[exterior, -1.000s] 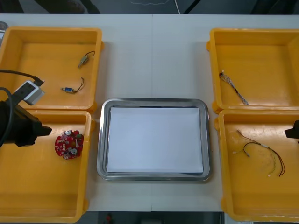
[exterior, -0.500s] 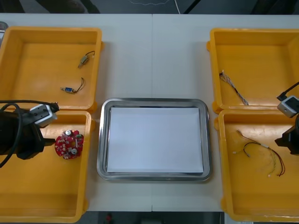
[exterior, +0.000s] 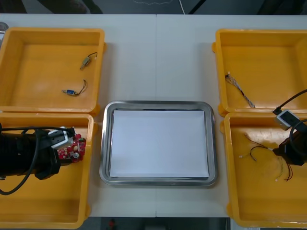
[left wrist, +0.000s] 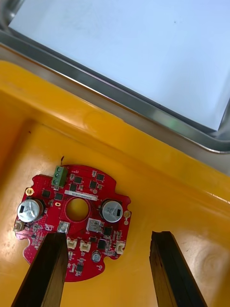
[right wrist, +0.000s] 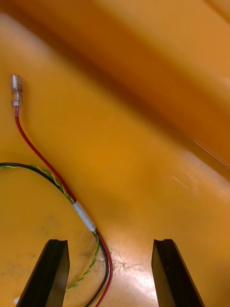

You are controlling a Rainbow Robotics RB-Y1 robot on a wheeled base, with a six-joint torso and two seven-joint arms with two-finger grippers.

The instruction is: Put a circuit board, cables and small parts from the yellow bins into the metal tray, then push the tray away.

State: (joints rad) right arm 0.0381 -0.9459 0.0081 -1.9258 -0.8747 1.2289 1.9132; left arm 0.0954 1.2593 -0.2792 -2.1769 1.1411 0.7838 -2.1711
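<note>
A round red circuit board (exterior: 75, 149) (left wrist: 72, 218) lies in the near left yellow bin (exterior: 48, 201). My left gripper (exterior: 61, 149) (left wrist: 109, 236) hangs open just over it, one finger above the board's edge and the other over bare bin floor. In the near right yellow bin (exterior: 259, 201) lies a red and yellow cable (exterior: 264, 154) (right wrist: 82, 214). My right gripper (exterior: 288, 152) (right wrist: 109, 242) stands open low over that cable, whose strand runs between the fingers, closer to one of them. Between the bins sits the metal tray (exterior: 156, 103) (left wrist: 120, 98), white inside.
The far left bin (exterior: 29, 62) holds two small metal parts (exterior: 86, 61) (exterior: 70, 91). A twisted blue and white cable (exterior: 240, 91) lies in the far right bin (exterior: 268, 52). Bare table stretches beyond the tray.
My left arm has moved right until its gripper is over the circuit board. My right arm has come in from the right edge and settled over the red and yellow cable.
</note>
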